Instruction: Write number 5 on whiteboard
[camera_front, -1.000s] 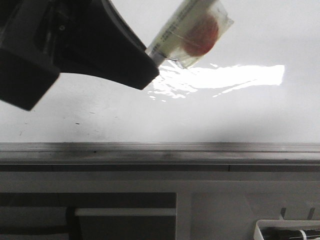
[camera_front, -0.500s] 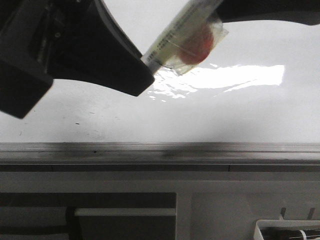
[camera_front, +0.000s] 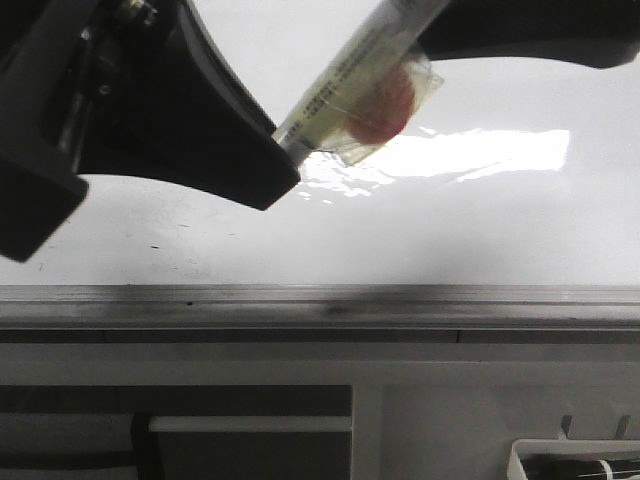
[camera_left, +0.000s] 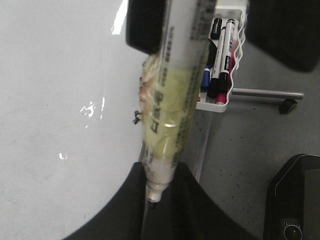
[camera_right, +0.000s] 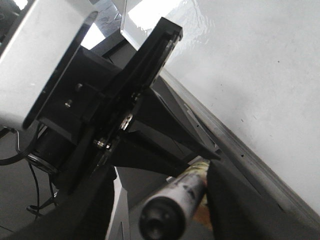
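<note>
My left hand (camera_front: 275, 165) is clamped on the lower tip of a marker (camera_front: 335, 90); in the left wrist view the marker's nib end (camera_left: 155, 192) sits pinched between the two dark fingers (camera_left: 190, 210). The marker is wrapped in yellowish clear tape around a red patch (camera_front: 385, 100), and it slants up from the left hand toward my right hand (camera_front: 450, 25). That hand sits at the marker's upper end; the right wrist view shows the marker's butt (camera_right: 162, 217) between its fingers (camera_right: 87, 200), but I cannot tell from these views whether they press on it or merely flank it.

Behind the marker lies the whiteboard (camera_front: 480, 220), glossy, with a bright glare band just beside the taped section. The left arm's black body (camera_front: 130, 100) blocks my view of much of the board to that side of the marker. The number 5 (camera_left: 136, 116) shows only in the left wrist view, as a small dark scribble on the board right at the edge of the taped marker, partly hidden by it. A few tiny specks (camera_front: 155, 246) dot the board below the left hand.

The whiteboard's grey rim (camera_front: 320, 300) runs along its near edge. Past the rim are a dark cabinet front with a pale handle bar (camera_front: 250, 424) and a white tray (camera_left: 220, 102) holding spare markers (camera_left: 225, 55).
</note>
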